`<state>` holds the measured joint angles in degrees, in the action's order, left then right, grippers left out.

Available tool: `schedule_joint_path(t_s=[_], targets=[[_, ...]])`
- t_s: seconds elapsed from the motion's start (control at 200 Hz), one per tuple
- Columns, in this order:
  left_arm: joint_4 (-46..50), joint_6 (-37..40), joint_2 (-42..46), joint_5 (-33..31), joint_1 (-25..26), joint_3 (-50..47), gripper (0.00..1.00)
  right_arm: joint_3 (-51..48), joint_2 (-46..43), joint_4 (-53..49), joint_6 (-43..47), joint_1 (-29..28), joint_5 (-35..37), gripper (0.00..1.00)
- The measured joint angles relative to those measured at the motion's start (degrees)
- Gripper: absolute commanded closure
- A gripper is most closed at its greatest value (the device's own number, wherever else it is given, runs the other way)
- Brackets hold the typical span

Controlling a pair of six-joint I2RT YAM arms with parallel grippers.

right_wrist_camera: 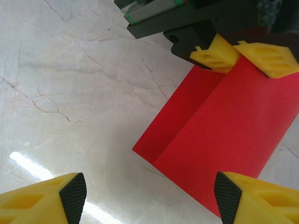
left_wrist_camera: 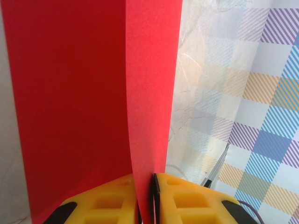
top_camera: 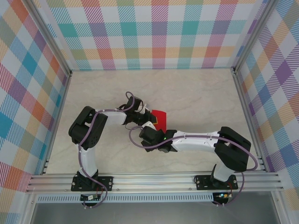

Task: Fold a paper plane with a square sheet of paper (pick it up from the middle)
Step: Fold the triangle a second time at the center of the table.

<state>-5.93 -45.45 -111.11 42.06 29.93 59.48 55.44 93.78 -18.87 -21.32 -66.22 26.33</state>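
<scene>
— The left tool (left_wrist_camera: 152,179): how does it stand?
— Pressed together on the red paper (left_wrist_camera: 84,93). In its own wrist view the sheet runs down into the narrow slit between the two yellow fingers (left_wrist_camera: 107,201). A fold line climbs the sheet from that slit.
— And from above?
— The left tool (top_camera: 141,112) sits near the middle of the worktop (top_camera: 196,93), with the paper (top_camera: 160,117) sticking out on its right side.
— Is the paper lying flat?
— No. The right wrist view shows the paper (right_wrist_camera: 224,135) creased into two panels. It is held by one end in the left tool (right_wrist_camera: 238,52) and slants down toward the marbled worktop (right_wrist_camera: 70,70). Whether its lower edge touches the surface, I cannot tell.
— The right tool?
— The right tool (right_wrist_camera: 149,191) is spread wide and grips nothing, with the paper's lower end near its right finger. From above, the right tool (top_camera: 150,131) lies just on the near side of the paper.
</scene>
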Motion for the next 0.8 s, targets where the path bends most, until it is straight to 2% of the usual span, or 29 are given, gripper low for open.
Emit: schedule_joint_path(t_s=[0.305,0.49,0.8], targets=[[-0.09,0.0,1.51,0.48,-0.02,0.0,0.84,2.25,3.91,-2.49,-0.33,-0.66,5.62,0.28],[-0.07,0.0,1.6,0.5,-0.02,0.0,0.83,3.17,5.09,-3.54,-0.7,-1.14,9.16,0.38],[-0.02,0.02,1.6,0.5,0.0,0.0,0.83,3.17,5.09,-4.48,-1.99,-1.4,12.33,0.62]])
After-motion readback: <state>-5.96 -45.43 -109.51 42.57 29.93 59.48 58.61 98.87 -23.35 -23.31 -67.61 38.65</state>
